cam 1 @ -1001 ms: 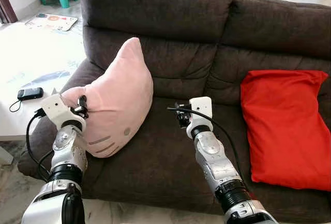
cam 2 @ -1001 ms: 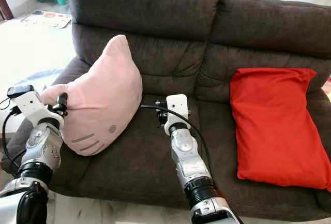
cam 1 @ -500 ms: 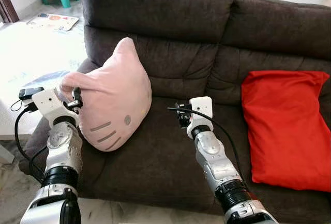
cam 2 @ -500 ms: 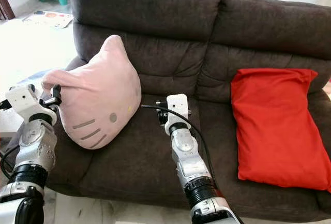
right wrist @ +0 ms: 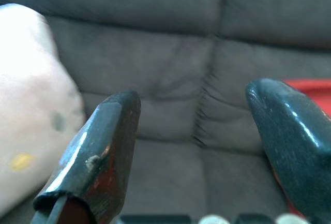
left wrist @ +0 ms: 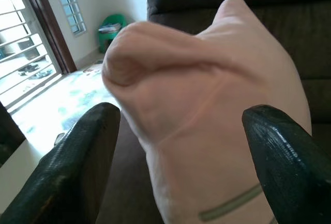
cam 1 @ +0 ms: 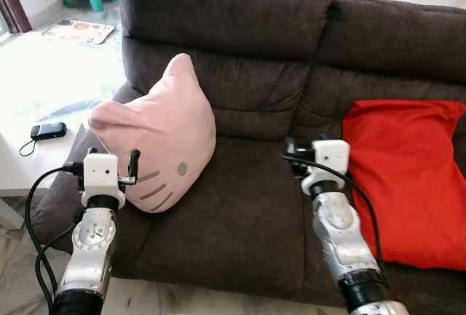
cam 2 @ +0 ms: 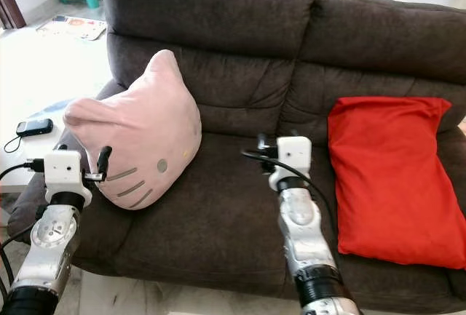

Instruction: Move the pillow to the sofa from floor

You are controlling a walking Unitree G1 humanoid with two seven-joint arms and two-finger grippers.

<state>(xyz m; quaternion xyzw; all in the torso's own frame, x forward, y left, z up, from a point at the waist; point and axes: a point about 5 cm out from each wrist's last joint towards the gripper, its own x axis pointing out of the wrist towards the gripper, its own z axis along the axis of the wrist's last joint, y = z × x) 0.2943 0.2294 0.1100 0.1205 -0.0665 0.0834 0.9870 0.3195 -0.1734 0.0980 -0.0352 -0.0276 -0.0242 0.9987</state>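
Pillow point(cam 1: 164, 134) rests on sofa point(cam 1: 240, 206), whiskers stitched, no writing.

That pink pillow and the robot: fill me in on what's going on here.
The pink pillow sits on the left end of the brown sofa, leaning on the backrest. The left gripper is right beside it with jaws open, holding nothing. The right gripper hovers open over the middle seat, also holding nothing. A red pillow lies at the sofa's right end. The pillow looks delivered.
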